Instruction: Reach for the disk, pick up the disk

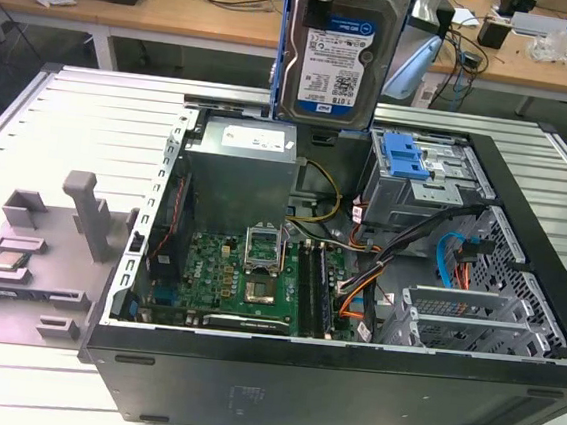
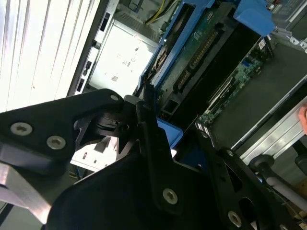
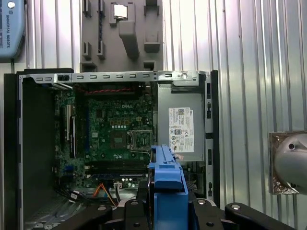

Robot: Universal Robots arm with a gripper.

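The disk (image 1: 341, 57) hangs upright in the air above the back of the open computer case, its white-and-blue label facing the exterior view and blue rails along its sides. My gripper (image 3: 168, 199) is shut on the disk (image 3: 166, 179), which appears edge-on there with a black finger on each side of its blue rail. In the second wrist view the black fingers (image 2: 146, 117) clamp the disk (image 2: 206, 43), whose green circuit-board side and blue frame run away from them.
The black computer case (image 1: 547, 288) lies open on a grooved metal table (image 1: 71, 122), with the motherboard (image 1: 228, 267), the power supply (image 1: 243, 158) and a drive cage with a blue latch piece (image 1: 407, 154) inside. A grey fixture holding a small CPU chip (image 1: 8, 261) sits at the exterior view's left.
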